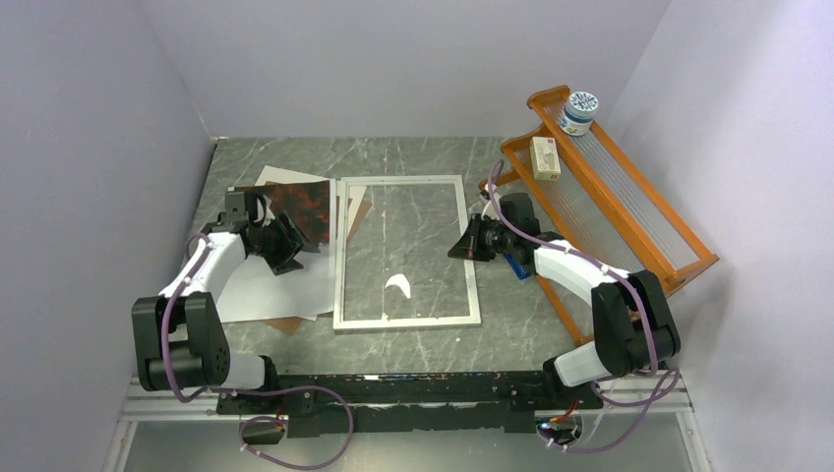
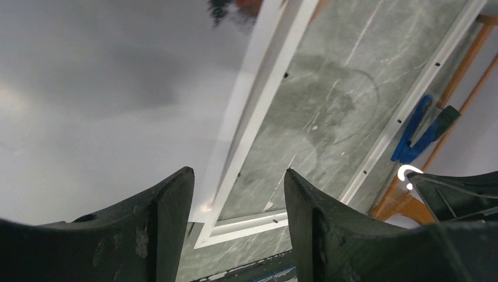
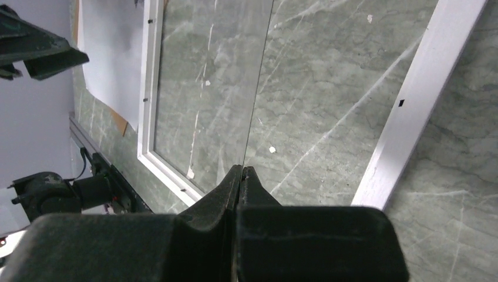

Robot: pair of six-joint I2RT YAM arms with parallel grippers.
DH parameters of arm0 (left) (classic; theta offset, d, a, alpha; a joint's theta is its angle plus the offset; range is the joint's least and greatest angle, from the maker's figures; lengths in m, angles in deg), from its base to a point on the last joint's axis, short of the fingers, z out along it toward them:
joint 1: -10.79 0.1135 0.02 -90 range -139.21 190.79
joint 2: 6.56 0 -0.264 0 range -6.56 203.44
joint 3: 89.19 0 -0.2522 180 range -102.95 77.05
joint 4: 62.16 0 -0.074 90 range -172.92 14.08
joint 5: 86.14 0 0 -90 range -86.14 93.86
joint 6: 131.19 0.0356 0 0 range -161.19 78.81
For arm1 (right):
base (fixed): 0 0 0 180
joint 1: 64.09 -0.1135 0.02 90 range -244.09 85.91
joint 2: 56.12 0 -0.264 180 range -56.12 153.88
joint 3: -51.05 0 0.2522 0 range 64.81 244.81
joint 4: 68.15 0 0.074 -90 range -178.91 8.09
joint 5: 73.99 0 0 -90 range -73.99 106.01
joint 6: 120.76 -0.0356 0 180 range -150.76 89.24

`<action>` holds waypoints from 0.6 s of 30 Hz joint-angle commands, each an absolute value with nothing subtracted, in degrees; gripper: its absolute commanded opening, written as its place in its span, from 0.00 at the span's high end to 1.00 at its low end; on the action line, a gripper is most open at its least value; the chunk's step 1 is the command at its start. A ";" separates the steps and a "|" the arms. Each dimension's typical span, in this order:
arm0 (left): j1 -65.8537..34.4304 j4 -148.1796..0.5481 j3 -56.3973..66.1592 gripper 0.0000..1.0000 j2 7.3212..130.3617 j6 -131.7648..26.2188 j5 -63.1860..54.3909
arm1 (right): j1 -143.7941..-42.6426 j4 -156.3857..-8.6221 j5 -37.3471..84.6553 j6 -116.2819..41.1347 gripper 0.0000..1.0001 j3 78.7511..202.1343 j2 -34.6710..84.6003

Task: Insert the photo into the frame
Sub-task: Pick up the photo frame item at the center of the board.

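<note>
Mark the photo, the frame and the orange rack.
the photo [image 1: 307, 202]: top external view, dark red printed face.
the frame [image 1: 408, 321]: top external view, near rim.
the orange rack [image 1: 544, 99]: top external view, far end.

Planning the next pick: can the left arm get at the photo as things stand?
Probably yes. The left gripper is right over the photo, fingers open, and nothing I can see lies on top of it.

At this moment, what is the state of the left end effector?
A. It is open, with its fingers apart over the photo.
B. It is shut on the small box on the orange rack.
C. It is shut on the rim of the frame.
A. In the left wrist view, the left end effector has its two fingers well apart with nothing gripped between them. The photo lies below, beside the frame.
</note>
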State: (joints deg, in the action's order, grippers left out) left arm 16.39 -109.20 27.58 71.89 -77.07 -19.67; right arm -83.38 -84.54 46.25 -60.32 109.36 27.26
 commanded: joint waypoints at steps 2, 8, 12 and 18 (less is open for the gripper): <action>13.75 -104.48 23.53 0.38 74.71 -76.27 -21.72 | -81.47 -79.22 52.87 -56.05 1.00 107.97 24.54; 13.12 -103.73 19.93 0.38 79.08 -75.69 -21.34 | -81.05 -81.72 59.05 -50.79 1.00 110.11 26.55; 12.65 -103.16 18.40 0.38 81.88 -76.14 -20.71 | -80.82 -81.33 60.66 -52.18 1.00 110.60 27.49; 11.63 -102.50 18.09 0.39 84.74 -76.34 -20.31 | -80.30 -79.99 61.65 -56.93 0.59 110.52 28.41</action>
State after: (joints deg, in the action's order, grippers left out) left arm 12.55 -103.99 19.64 83.76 -76.77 -20.26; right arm -80.76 -82.68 58.54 -54.86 108.71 27.56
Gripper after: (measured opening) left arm 0.615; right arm 0.241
